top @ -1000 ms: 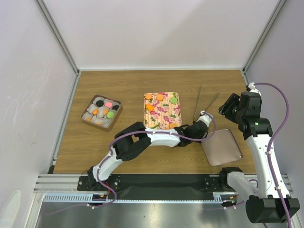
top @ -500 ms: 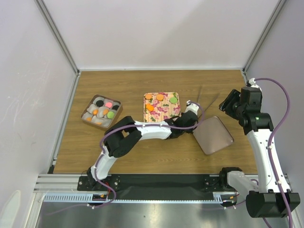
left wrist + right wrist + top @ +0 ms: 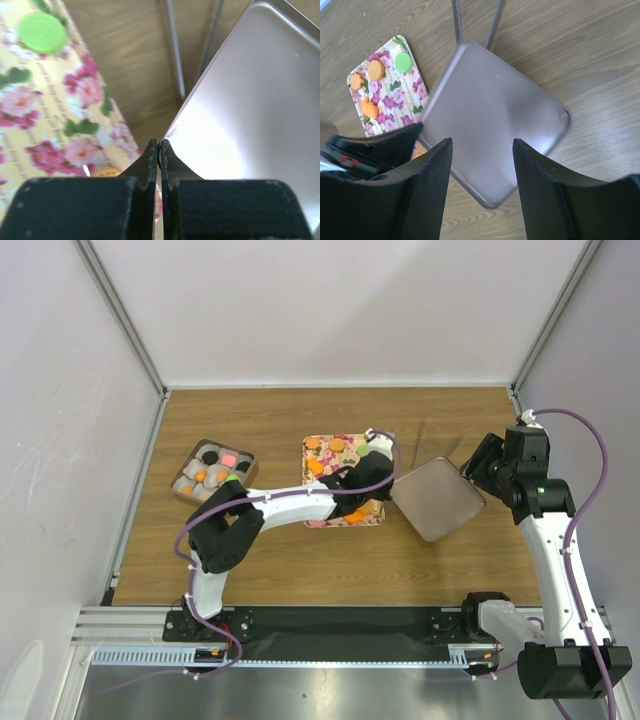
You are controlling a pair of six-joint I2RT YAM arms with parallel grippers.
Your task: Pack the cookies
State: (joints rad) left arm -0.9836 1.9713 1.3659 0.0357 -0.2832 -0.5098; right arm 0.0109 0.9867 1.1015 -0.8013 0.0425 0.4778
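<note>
Cookies lie on a floral tray [image 3: 328, 482]: orange ones [image 3: 316, 466] and a green one [image 3: 367, 450], the green cookie [image 3: 42, 32] also seen from the left wrist. More cookies [image 3: 229, 457] sit among white paper cups in a brown box [image 3: 187, 464] at the left. My left gripper [image 3: 392, 488] [image 3: 158, 145] is shut on the edge of a brownish metal lid [image 3: 437, 498] [image 3: 250, 100], held tilted beside the tray's right edge. My right gripper [image 3: 480, 466] [image 3: 482, 142] hangs open above the lid [image 3: 490, 115], holding nothing.
A pair of thin metal tongs [image 3: 420, 445] [image 3: 172, 50] [image 3: 457, 20] lies on the wooden table behind the lid. White walls and metal posts close in the table on three sides. My left arm stretches across the tray's near part.
The left gripper has carried the lid from the near right of the table up and to the left, to the floral tray's right edge. The right gripper has barely moved.
</note>
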